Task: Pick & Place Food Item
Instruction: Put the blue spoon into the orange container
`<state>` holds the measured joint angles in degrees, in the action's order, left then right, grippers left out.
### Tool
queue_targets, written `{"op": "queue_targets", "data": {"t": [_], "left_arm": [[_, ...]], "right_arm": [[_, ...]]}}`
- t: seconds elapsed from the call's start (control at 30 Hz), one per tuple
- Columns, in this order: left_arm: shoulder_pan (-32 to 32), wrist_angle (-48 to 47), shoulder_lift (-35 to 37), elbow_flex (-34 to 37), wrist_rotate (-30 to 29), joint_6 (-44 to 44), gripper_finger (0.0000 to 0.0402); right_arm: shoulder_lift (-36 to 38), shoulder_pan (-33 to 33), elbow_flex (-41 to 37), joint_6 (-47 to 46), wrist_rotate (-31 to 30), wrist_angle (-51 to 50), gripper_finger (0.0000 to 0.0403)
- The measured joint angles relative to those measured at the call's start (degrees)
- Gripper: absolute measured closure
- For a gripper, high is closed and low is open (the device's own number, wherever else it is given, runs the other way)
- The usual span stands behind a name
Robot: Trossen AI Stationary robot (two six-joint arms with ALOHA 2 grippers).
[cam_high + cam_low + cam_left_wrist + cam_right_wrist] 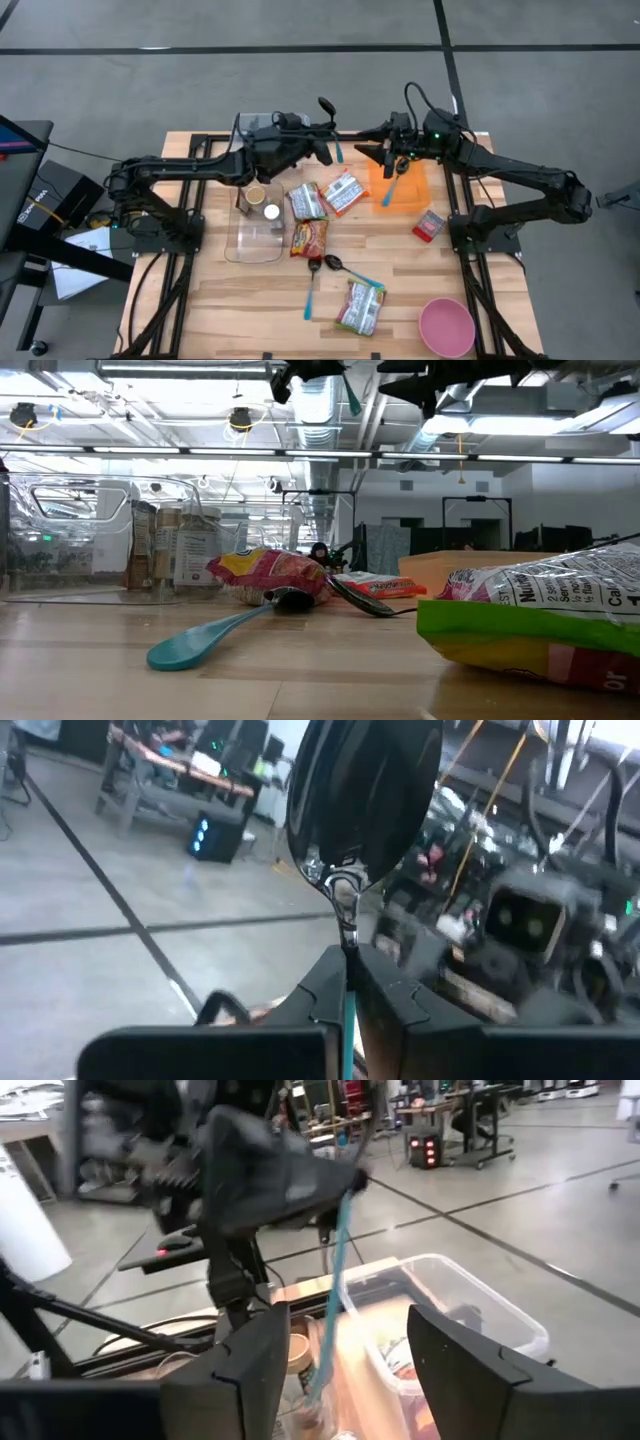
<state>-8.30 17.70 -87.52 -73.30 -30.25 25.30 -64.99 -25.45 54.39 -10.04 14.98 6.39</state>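
Closed tight in the left gripper (327, 149), above the back middle of the table (220, 300): a spoon (326, 105) with a black bowl and a teal handle, pinched high on the handle, bowl end pointing away toward the table's far edge. Facing it from the other side, just beside and well clear of the tabletop: the right gripper (376, 152), fingers spread apart, holding nothing. From the right wrist view, the teal handle hanging in the gap between those two parted fingers (250, 1360), not pressed by either. Below that gripper, an orange tray (417, 196) with a second teal spoon (393, 186) lying in it. Food still flat on the wood: two silvery snack packets (345, 192) side by side near the tray's left edge, a red and yellow packet (309, 238) just in front of them, a green-edged packet (361, 306) toward the front, and a small red packet (429, 225) to the right of the tray. To the left of the packets, a clear container (255, 242) with two small jars (256, 195) at its far end. At the front right corner, a pink bowl (446, 326). Between the red and yellow packet and the green-edged one, two more spoons (311, 295) on the table, black bowls near each other.
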Motion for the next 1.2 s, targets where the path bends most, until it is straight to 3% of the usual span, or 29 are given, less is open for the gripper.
{"op": "queue_targets", "data": {"t": [0.3,0.73,1.2], "left_arm": [[0.90,1.05,-2.60,-0.02,2.13,0.63,0.0396],[2.25,-0.32,-2.56,-0.02,2.07,0.65,0.0396],[2.17,-1.10,-2.56,-0.02,2.67,2.09,0.0396]], "right_arm": [[-4.23,2.09,-0.02,-0.65,-0.06,0.94,0.0235],[-7.50,2.88,-0.02,-3.67,-0.08,5.03,0.0241],[-7.50,2.95,-0.02,-3.48,0.00,4.88,0.0313]]}}
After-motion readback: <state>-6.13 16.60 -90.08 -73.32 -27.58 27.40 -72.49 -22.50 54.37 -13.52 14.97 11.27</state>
